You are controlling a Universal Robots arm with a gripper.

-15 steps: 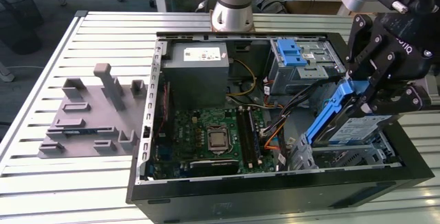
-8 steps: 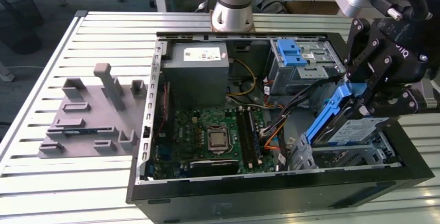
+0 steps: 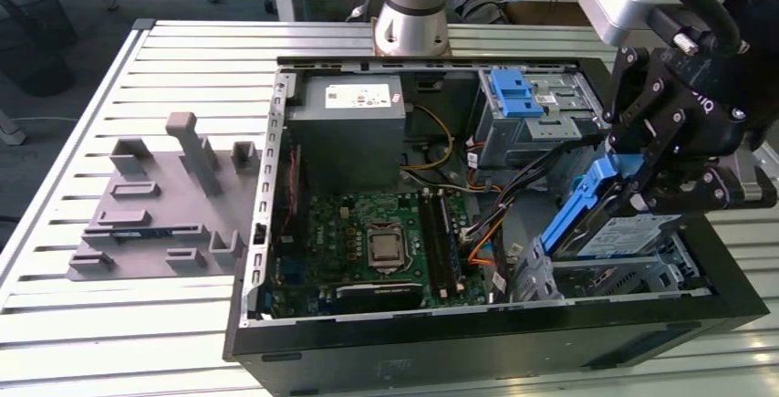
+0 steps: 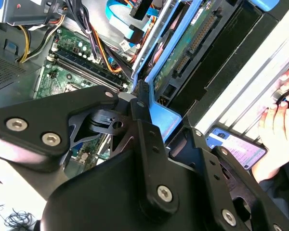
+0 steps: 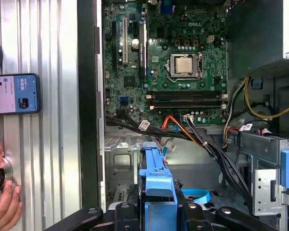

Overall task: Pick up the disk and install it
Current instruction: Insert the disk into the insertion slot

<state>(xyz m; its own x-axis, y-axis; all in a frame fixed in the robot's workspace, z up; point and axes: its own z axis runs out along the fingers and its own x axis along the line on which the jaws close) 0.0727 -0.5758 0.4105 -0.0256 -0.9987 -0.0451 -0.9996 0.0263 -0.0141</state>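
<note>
1. Silver metal with blue plastic side rails, the disk (image 3: 627, 233) is clamped in the black hand (image 3: 658, 192), whose fingers are clenched on its two flat faces.
2. In the exterior view the disk hangs tilted, its labelled face turned towards the camera. Its lower end is at the mouth of the metal drive cage (image 3: 608, 278) in the corner of the open computer case (image 3: 487, 347) at the exterior view's right. Whether it touches the cage cannot be told.
3. In the first wrist view the blue rail of the disk (image 5: 156, 187) stands between the hand's two fingers, and the bare cage lies just beyond it.
4. In the second wrist view the green circuit-board underside of the disk (image 4: 183, 53) shows.
5. A bundle of black, orange and yellow cables (image 3: 512, 182) runs between the cage and the green motherboard (image 3: 378, 233).
6. The grey power-supply box (image 3: 353, 132) sits at the far end of the case, and a blue latch (image 3: 514, 96) lies on the bay beside it.
7. The case rests on a slatted aluminium table (image 3: 195, 59). A grey plastic fixture (image 3: 159, 210) lies on the table at the exterior view's left, well apart from the hand.
8. In the first wrist view a phone (image 5: 14, 94) lies on the table beside the case, with a person's fingers (image 5: 7, 202) near it.
</note>
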